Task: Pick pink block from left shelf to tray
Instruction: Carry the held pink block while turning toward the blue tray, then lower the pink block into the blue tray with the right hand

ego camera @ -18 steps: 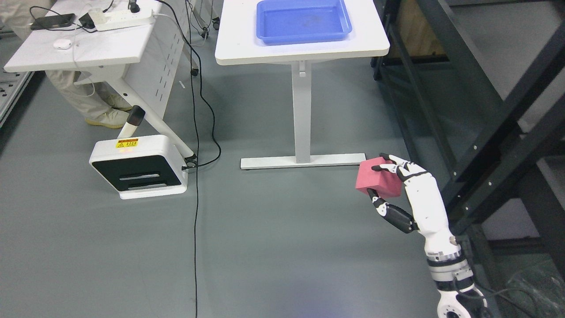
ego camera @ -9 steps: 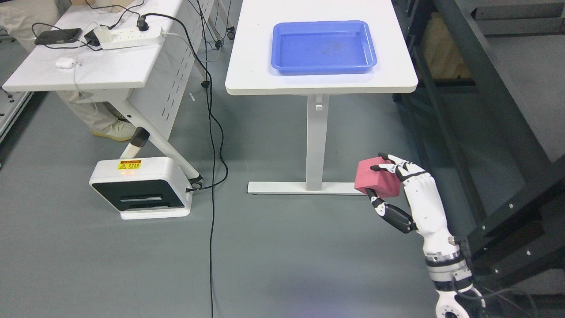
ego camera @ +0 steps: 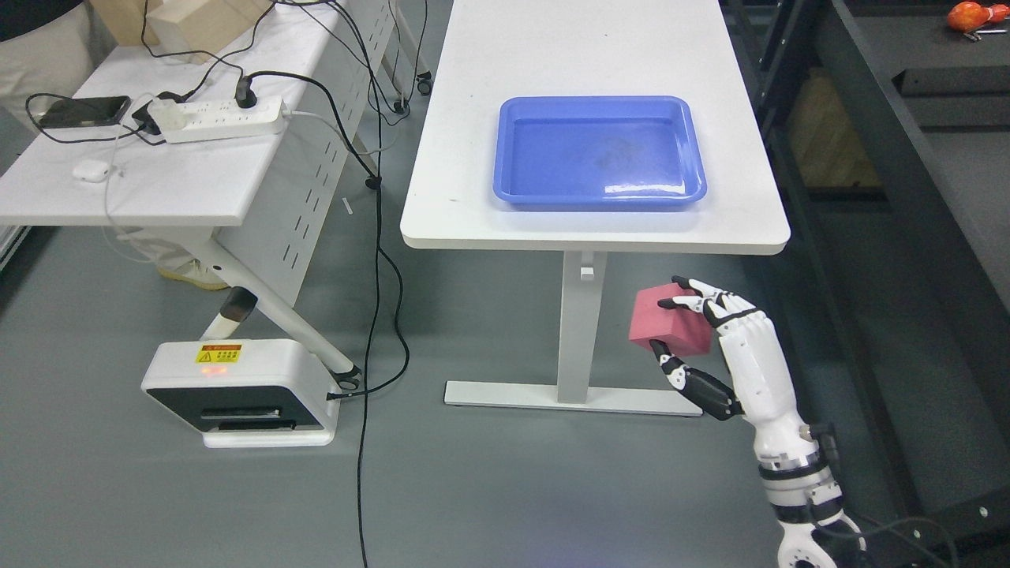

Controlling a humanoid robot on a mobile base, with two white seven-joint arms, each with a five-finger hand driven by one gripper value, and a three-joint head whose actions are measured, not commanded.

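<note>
R hand (ego camera: 714, 339) grips pink block (ego camera: 669, 321); label text unreadable.

only one sign visible: yellow warning label (ego camera: 218, 353) on top of the white floor unit (ego camera: 237, 392), lower left, beside the left counter's leg. black triangle symbol at its left end, dark print next to it, too small to read. no legible text, brand or number anywhere else: none on the blue tray (ego camera: 600, 153), the pink block (ego camera: 667, 323), the right hand (ego camera: 714, 347), the power strip (ego camera: 217, 120) or the phone (ego camera: 83, 111).
</note>
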